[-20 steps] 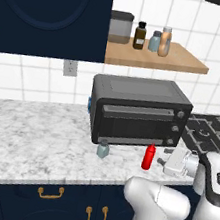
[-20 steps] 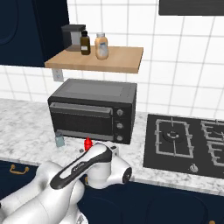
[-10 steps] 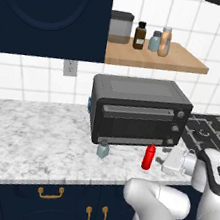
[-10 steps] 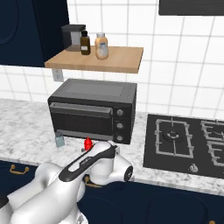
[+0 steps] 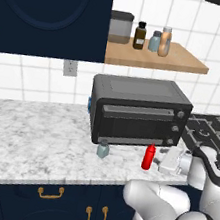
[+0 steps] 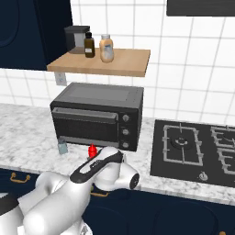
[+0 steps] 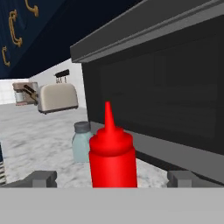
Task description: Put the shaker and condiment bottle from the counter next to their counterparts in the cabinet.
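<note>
Gripper (image 7: 112,179) spread wide w/ slim bright red squeeze bottle (image 7: 112,153) upright btwn its tips, not pinched, on speckled marble worktop (image 5: 31,139) in front of black toaster oven (image 5: 137,111), squat pale blue-grey shaker (image 5: 103,149) nearby.

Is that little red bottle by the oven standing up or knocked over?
Upright: the red bottle stands on the counter with its nozzle pointing straight up.
</note>
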Motion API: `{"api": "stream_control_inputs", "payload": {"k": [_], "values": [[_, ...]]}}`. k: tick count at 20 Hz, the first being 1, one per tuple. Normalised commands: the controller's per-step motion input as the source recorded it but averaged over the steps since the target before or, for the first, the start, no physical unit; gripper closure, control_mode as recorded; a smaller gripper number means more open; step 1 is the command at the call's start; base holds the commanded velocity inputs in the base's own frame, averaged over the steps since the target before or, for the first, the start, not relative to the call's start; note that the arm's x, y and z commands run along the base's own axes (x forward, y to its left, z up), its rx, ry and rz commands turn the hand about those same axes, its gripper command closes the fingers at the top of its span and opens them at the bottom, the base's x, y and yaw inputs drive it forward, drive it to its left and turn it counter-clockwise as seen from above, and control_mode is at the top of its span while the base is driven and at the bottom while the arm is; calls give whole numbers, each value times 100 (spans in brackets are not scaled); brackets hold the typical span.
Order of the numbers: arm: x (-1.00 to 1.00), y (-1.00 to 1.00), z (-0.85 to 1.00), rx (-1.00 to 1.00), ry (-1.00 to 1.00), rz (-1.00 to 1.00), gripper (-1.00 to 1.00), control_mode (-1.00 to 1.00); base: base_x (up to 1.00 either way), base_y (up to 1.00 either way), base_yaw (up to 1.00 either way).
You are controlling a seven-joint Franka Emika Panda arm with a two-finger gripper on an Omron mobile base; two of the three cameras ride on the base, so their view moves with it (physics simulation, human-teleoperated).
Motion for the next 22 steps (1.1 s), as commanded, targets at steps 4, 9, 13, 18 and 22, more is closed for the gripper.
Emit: {"api": "stream_control_inputs", "payload": {"k": [4, 9, 13, 18, 22], "values": [[13, 0, -7, 0, 0, 0, -100, -100, 0, 0, 0], [4, 9, -10, 0, 0, 0, -100, -100, 0, 0, 0], [0, 13, -13, 0, 0, 0, -100, -100, 0, 0, 0], [0, 20, -11, 0, 0, 0, -100, -100, 0, 0, 0], [6, 19, 0, 0, 0, 0, -100, -100, 0, 0, 0]]}}
